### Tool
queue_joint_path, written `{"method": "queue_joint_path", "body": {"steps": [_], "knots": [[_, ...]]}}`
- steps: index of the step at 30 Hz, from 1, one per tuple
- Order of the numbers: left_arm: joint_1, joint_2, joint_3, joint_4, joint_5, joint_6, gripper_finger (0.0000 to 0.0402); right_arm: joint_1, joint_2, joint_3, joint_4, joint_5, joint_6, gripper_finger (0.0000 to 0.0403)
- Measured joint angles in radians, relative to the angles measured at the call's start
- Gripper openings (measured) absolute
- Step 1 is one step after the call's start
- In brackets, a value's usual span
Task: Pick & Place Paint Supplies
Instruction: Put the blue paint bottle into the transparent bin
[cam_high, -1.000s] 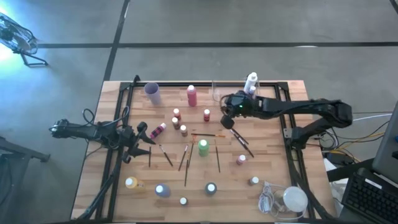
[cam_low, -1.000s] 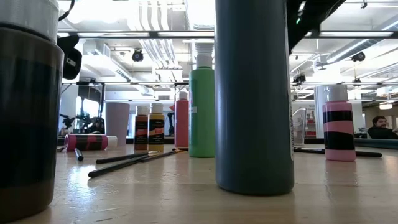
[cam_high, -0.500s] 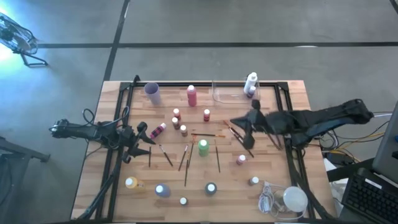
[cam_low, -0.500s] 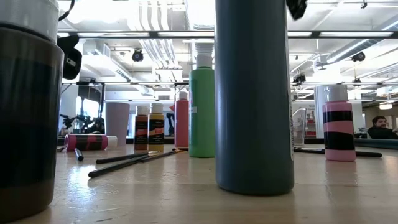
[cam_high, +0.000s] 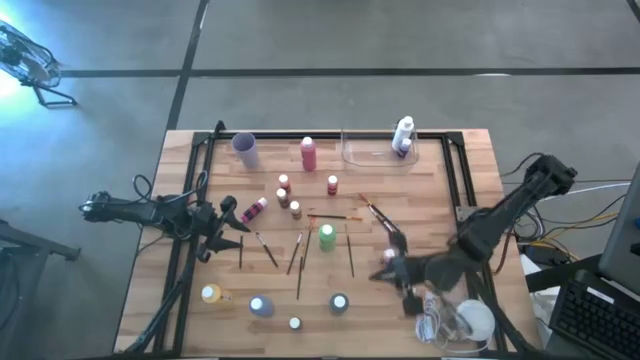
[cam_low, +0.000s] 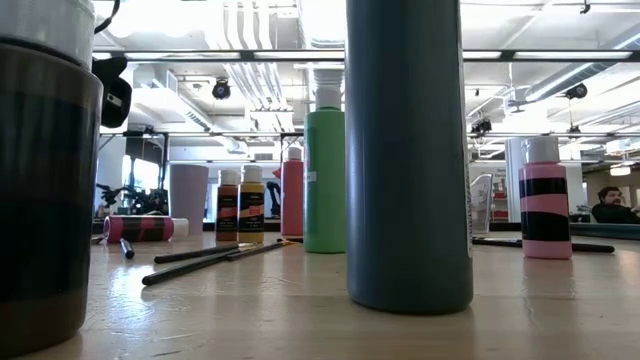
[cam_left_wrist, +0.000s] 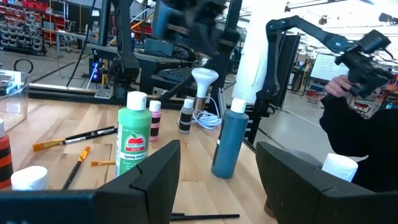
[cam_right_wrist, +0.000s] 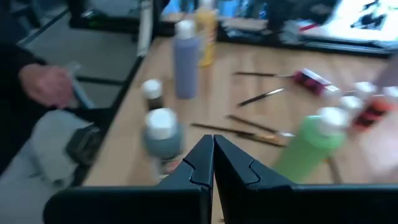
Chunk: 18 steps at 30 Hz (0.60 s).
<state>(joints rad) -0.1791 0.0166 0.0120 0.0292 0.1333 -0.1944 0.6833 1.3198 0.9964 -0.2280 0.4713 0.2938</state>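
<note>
**Right gripper high above the near bottles, tray holding two**

The right gripper (cam_high: 392, 268), fingers pressed together and empty, hangs by a pink bottle (cam_high: 387, 256) and a brown bottle (cam_high: 408, 291), beside the white lump (cam_high: 474, 320) with its cord.

The left gripper (cam_high: 226, 222) waits at the left edge, jaws apart, holding nothing, near a lying pink bottle (cam_high: 254, 210).

The clear tray (cam_high: 372, 157) holds a white bottle (cam_high: 403, 132) and a purple one just beside it. The purple cup (cam_high: 246, 150) stands left of it.

Brushes (cam_high: 300, 262) lie around the green bottle (cam_high: 326, 237). Both wrist views show a person's hand (cam_right_wrist: 43, 84) off the table edge.
</note>
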Motion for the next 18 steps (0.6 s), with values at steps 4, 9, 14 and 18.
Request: {"method": "queue_joint_path", "body": {"steps": [4, 9, 14, 18], "knots": [[0.0, 0.0, 0.0, 0.0, 0.0, 0.0, 0.0216, 0.035, 0.114, 0.073, -0.001, 0.001, 0.04, 0.0013], [0.0, 0.0, 0.0, 0.0, 0.0, 0.0, 0.0216, 0.041, 0.228, 0.158, -0.043, 0.001, 0.056, 0.0051], [0.0, 0.0, 0.0, 0.0, 0.0, 0.0, 0.0216, 0.039, 0.283, 0.228, -0.135, 0.004, 0.119, 0.0109], [0.0, 0.0, 0.0, 0.0, 0.0, 0.0, 0.0216, 0.039, 0.306, 0.233, -0.135, 0.004, 0.15, 0.0153]]}}
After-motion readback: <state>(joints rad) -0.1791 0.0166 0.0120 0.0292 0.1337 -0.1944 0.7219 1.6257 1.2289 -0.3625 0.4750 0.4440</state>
